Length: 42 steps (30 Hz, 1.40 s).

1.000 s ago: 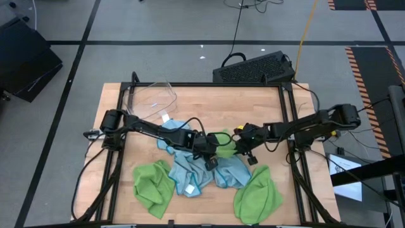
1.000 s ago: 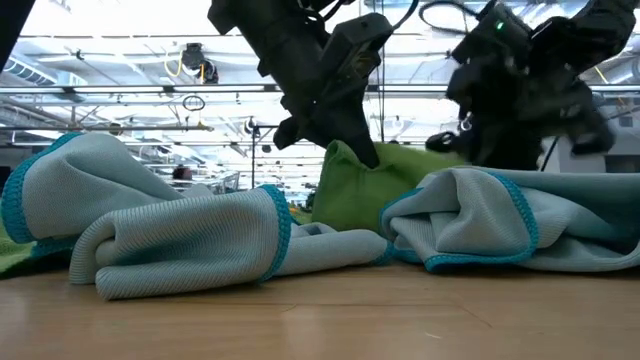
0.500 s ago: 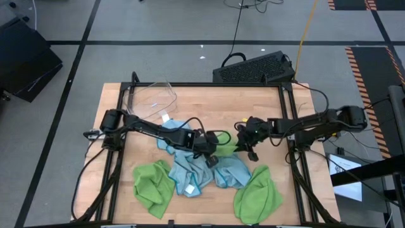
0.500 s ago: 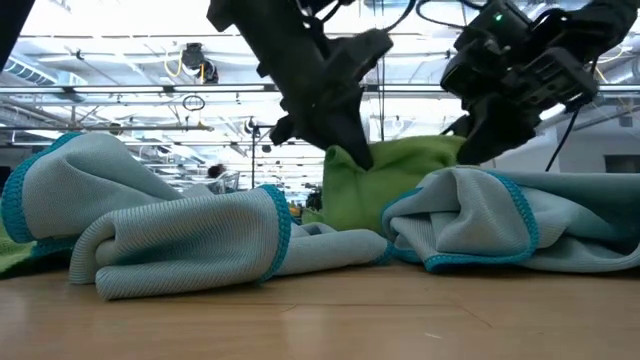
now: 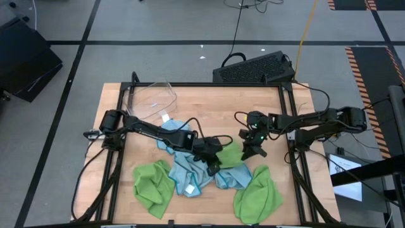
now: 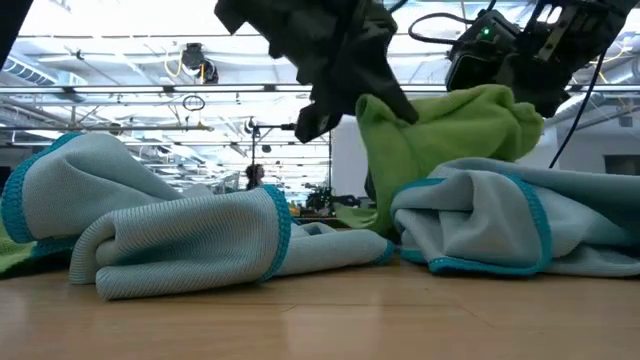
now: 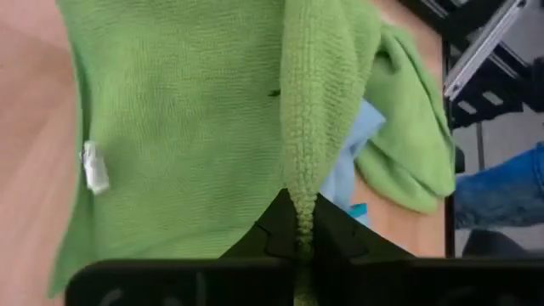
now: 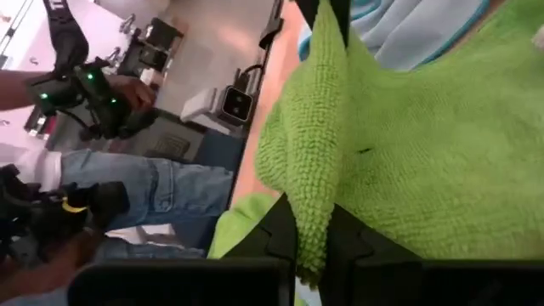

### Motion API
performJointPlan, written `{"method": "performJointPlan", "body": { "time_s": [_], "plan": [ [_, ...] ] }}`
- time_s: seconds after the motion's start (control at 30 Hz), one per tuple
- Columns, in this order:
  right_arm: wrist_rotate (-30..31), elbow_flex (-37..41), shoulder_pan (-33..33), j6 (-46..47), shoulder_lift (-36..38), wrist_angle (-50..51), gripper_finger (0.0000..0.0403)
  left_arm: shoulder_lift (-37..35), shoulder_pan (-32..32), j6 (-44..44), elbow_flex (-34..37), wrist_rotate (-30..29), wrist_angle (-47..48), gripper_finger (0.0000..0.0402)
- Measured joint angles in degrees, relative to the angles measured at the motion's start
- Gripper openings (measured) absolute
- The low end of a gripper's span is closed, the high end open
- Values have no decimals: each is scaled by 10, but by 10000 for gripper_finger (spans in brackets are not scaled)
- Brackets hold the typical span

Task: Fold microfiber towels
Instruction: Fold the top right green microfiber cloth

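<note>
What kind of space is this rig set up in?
Probably a large open lab or industrial workspace: a wooden table on a grey floor with taped lines, hazard striping, and exposed ceiling trusses with strip lights beyond the table.

Even overhead light, soft shadows; low view backlit by bright ceiling; wrist views blurred close up.

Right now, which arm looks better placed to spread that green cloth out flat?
Neither alone: the left gripper and the right gripper each pinch an edge of the same green towel, lifted over the blue towels. Probably both pull apart together.
</note>
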<state>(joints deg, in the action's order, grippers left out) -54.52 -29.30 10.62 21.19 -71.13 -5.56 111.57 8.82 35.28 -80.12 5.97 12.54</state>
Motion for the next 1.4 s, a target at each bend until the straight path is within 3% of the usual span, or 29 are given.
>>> {"method": "performJointPlan", "body": {
  "time_s": [0.2, 0.5, 0.73, 0.83, 0.97, 1.2, 1.4],
  "plan": [
    [95, 1, 25, -1, -23, 2, 15, 14, -6, 23, 0, -95, 53, 17],
    [92, 0, 54, 63, -112, -10, 15, 49, -41, 9, 1, -116, 47, 8],
    [61, 1, 80, 232, -120, -107, 15, 51, -48, 10, 1, -142, 69, 29],
    [14, 0, 97, 282, -118, -163, 15, 42, -47, 13, 1, -118, 69, 25],
    [-51, 0, 104, 283, -100, -140, 15, 27, -25, 35, 0, -83, 66, 8],
    [-96, 0, 77, 261, -99, -61, 15, 19, 23, 48, 0, -75, 6, 22],
    [-114, 0, 70, 273, -130, -68, 15, 19, 31, 95, 0, -187, 47, 7]
  ]
}}
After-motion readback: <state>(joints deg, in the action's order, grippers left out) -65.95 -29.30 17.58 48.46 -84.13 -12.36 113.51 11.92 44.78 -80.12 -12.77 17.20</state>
